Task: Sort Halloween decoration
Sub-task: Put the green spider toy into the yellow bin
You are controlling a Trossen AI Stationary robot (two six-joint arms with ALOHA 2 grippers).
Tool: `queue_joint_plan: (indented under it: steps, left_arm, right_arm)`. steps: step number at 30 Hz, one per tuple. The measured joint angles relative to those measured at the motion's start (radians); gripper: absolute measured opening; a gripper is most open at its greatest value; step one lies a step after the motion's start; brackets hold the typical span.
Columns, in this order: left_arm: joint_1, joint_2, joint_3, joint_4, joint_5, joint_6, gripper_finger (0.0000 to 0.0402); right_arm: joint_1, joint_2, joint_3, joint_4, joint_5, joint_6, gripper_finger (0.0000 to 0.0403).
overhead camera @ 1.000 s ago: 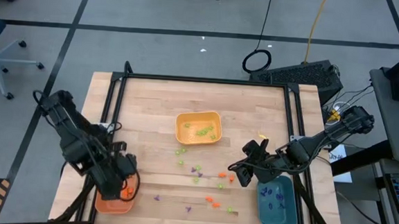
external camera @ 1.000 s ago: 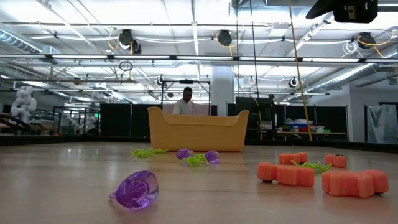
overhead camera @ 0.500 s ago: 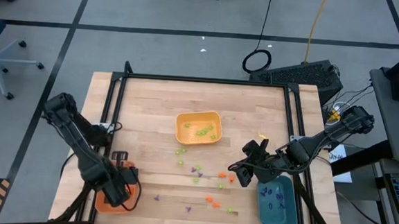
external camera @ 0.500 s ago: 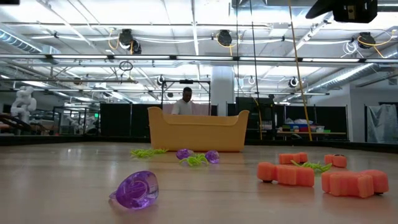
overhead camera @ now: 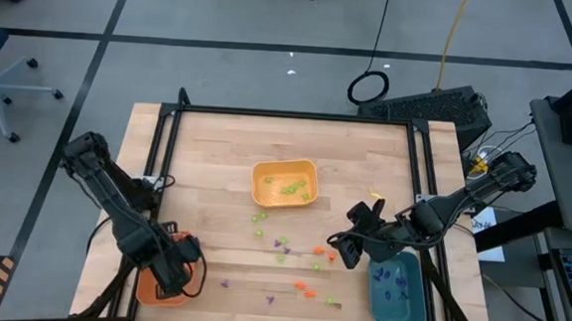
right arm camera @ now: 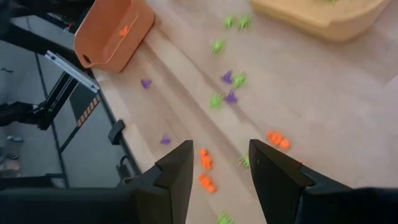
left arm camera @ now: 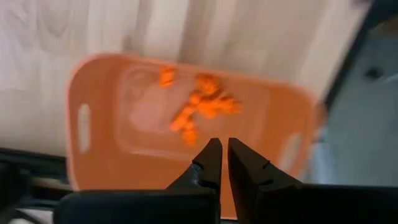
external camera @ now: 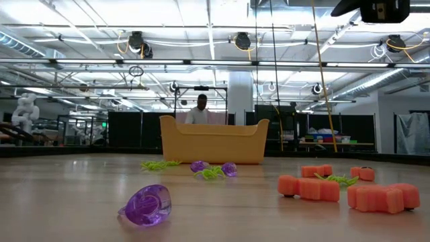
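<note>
The Halloween decoration (overhead camera: 283, 246) is many tiny pieces in three colours: orange blocks, light green spider-like shapes and purple pieces. Most of them lie loose on the wooden desk (overhead camera: 217, 156), in the area between the yellow tray (overhead camera: 285, 183) and the near edge. Some green pieces already lie in the yellow tray, some purple ones in the teal tray (overhead camera: 398, 287) at the right near corner, and some orange ones in the orange tray (overhead camera: 149, 290) at the left near corner.

The left gripper (overhead camera: 181, 279) is above the orange tray with its jaws together on what is probably a small piece. The right gripper (overhead camera: 340, 247) is just beside the teal tray, above the loose pieces, with its jaws apart and nothing between them.

The left wrist view shows the heap of orange pieces (left arm camera: 198, 109) inside the orange tray, which the arm partly hides from above. The low view shows the shapes close: a purple ring (external camera: 146, 204), rounded and transparent, and rough orange blocks (external camera: 309, 187). It also shows a person (external camera: 199, 109) far behind the yellow tray.
</note>
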Motion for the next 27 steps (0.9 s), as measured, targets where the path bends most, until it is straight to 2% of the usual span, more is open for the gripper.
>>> queue_joint_plan:
  steps: [3,8,12,16,24,27]
  left_arm:
    - [0.024,-0.008,0.085,0.001,-0.048,-0.047,0.0018]
    - [0.072,-0.011,0.205,-0.003,-0.275,-0.062,0.0018]
    - [0.128,-0.011,0.241,0.003,-0.428,-0.047,0.0018]
    - [0.185,-0.011,0.246,0.062,-0.428,0.041,0.0039]
    - [0.240,-0.011,0.246,0.167,-0.421,0.096,0.0152]
    - [0.244,-0.011,0.246,0.199,-0.409,0.096,0.0180]
  right_arm:
    - [-0.003,0.000,0.000,0.006,-0.036,0.023,0.0141]
    - [-0.006,0.000,0.000,0.041,-0.072,0.010,0.0141]
    - [-0.006,0.000,0.000,0.043,-0.085,-0.008,0.0141]
    - [-0.005,0.000,0.000,0.066,-0.085,-0.002,0.0141]
    - [-0.005,0.000,0.000,0.085,-0.057,-0.002,0.0141]
    - [-0.005,0.000,0.000,0.081,-0.057,-0.006,0.0141]
